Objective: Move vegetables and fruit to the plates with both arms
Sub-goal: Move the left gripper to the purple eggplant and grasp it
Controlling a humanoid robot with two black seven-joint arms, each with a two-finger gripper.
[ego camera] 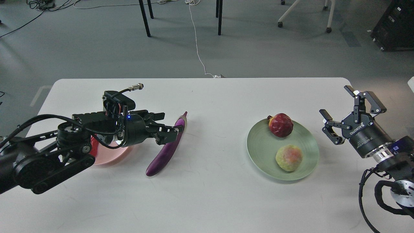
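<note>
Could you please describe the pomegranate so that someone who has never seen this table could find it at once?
Look to the green plate on the table's right half. Two fruits lie on it; the pomegranate is the farther one. It is dark red and faceted with a small crown, unlike the round yellow-green fruit nearer the robot.

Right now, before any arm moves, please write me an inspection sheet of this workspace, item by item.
Surface: white rounded table, no spills seen.
Job's things: long glossy purple eggplant lies on the table, beside the pale pink round plate; dark red faceted pomegranate and round yellow-green blushed fruit sit on the pale sage-green ringed plate. A red sliver shows on the pink plate behind the arm; what it is cannot be told.
Clutter: nothing seen.
Grippers: left gripper is at the eggplant's upper part, grip unclear; right gripper open, empty, right of the green plate.
Cables: white cord and black cables on the floor.
Surroundings: grey floor, black furniture legs, wheeled chair base.
</note>
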